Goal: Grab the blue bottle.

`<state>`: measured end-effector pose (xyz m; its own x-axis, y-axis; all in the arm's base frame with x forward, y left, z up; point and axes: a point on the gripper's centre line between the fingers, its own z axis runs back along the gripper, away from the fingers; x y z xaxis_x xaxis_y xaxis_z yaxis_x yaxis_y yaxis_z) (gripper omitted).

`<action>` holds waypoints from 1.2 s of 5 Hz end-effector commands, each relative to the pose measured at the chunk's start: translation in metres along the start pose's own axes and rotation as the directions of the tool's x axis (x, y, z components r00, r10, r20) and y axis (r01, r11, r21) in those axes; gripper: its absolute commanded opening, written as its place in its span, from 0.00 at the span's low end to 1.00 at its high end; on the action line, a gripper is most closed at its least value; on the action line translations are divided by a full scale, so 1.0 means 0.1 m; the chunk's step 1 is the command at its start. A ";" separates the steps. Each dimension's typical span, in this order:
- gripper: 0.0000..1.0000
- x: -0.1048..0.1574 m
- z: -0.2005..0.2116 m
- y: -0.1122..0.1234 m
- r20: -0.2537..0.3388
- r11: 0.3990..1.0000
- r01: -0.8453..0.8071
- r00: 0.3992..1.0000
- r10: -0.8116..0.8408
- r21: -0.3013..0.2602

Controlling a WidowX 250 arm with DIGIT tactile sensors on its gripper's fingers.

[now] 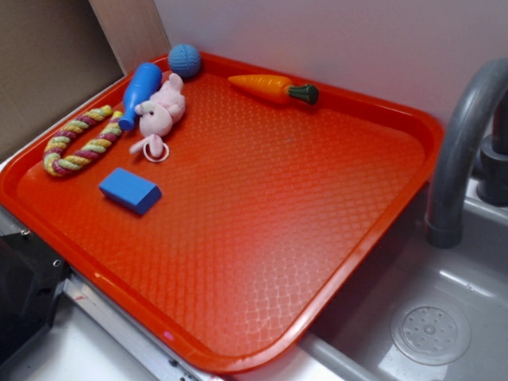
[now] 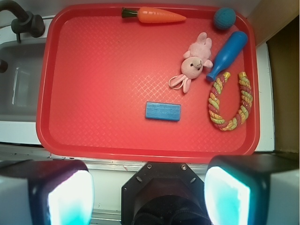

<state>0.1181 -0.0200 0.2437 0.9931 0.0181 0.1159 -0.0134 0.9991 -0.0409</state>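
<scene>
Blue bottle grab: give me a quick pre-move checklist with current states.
1. Blue bottle located on the red tray, lying on its side: ok.
2. Claw open, jaws wide apart with nothing between them: ok.
3. Claw positioned over the bottle: not ok; it sits above the tray's near edge, away from the bottle.
4. Clearance around the bottle: not ok; the pink plush bunny presses against it, and the rope ring lies at its neck.
5. Distractors told apart: ok; the blue block and blue ball lie separately.
</scene>
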 end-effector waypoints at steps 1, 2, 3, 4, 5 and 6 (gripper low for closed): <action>1.00 0.00 0.00 0.00 0.000 1.000 0.000 1.000 0.000 0.000; 1.00 0.25 -0.36 0.19 0.029 0.969 -0.248 0.968 0.248 -0.002; 1.00 0.48 -0.67 0.47 0.092 0.896 -0.444 0.893 0.441 0.018; 1.00 0.69 -0.94 0.76 0.127 0.809 -0.585 0.807 0.577 0.047; 1.00 1.02 -1.18 1.12 0.153 0.747 -0.658 0.751 0.643 0.090; 1.00 1.26 -1.30 1.36 0.205 0.713 -0.692 0.719 0.664 0.116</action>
<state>0.2573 0.0961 0.1054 0.7145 0.6671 0.2110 -0.6869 0.7261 0.0302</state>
